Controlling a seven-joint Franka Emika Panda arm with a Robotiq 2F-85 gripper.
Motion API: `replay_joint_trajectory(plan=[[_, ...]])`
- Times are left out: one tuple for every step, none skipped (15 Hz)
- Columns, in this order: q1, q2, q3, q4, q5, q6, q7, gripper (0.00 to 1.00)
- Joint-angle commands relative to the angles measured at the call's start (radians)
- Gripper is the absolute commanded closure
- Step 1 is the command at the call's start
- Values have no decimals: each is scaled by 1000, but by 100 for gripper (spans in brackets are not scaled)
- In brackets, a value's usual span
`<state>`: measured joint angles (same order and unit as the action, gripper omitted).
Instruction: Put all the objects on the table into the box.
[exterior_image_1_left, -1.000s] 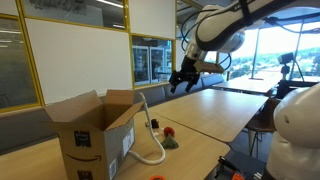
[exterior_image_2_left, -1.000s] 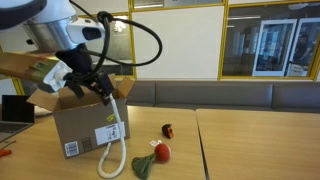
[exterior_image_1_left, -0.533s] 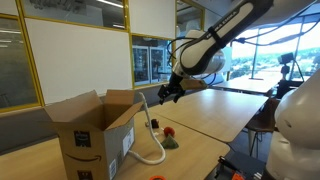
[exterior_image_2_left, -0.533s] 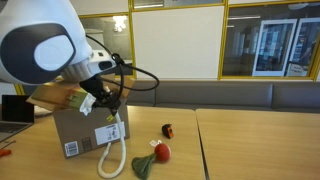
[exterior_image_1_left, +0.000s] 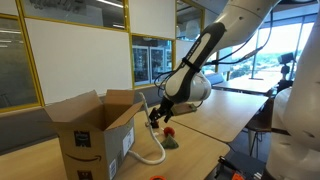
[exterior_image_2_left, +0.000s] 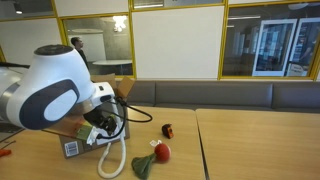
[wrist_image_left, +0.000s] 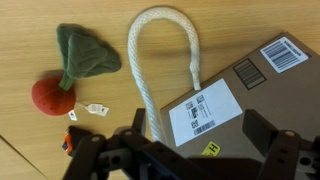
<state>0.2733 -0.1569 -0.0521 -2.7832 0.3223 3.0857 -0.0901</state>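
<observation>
The brown cardboard box (exterior_image_1_left: 88, 132) stands open on the light wood table (exterior_image_1_left: 215, 112); it also shows in the wrist view (wrist_image_left: 255, 85) and, partly hidden by the arm, in an exterior view (exterior_image_2_left: 72, 147). A white braided rope (exterior_image_1_left: 152, 152) loops down the box's side onto the table (exterior_image_2_left: 110, 162) (wrist_image_left: 148, 70). A red ball (wrist_image_left: 48, 96) with a green-grey leaf (wrist_image_left: 86, 50) lies beside the rope (exterior_image_2_left: 160, 152). A small dark and red item (exterior_image_2_left: 167, 130) lies farther back. My gripper (wrist_image_left: 198, 132) is open and empty, low over the box side and the rope (exterior_image_1_left: 155, 116) (exterior_image_2_left: 108, 126).
Similar wood tables (exterior_image_1_left: 250, 88) stand further back. Glass partitions with yellow frames (exterior_image_2_left: 250, 40) and a bench (exterior_image_2_left: 240, 95) line the wall. A laptop (exterior_image_2_left: 12, 112) sits at the table's end. An orange item (exterior_image_1_left: 157, 177) lies at the table's near edge.
The arm has swung down from above the table, bringing the open gripper close to the box side and the white rope. The objects have not moved.
</observation>
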Motion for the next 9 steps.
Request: replay_joint_trajectory(plan=[[160, 46, -76, 1, 182, 60, -177, 0], [182, 46, -84, 2, 220, 47, -223, 0], [197, 52, -90, 3, 248, 45, -260, 0], [212, 51, -99, 3, 275, 40, -296, 0], [219, 54, -108, 3, 286, 41, -327, 0], [222, 54, -118, 3, 292, 36, -353, 0], [220, 65, -130, 17, 294, 25, -377, 0], [219, 73, -141, 27, 296, 17, -399, 0], [215, 92, -155, 45, 295, 9, -419, 0]])
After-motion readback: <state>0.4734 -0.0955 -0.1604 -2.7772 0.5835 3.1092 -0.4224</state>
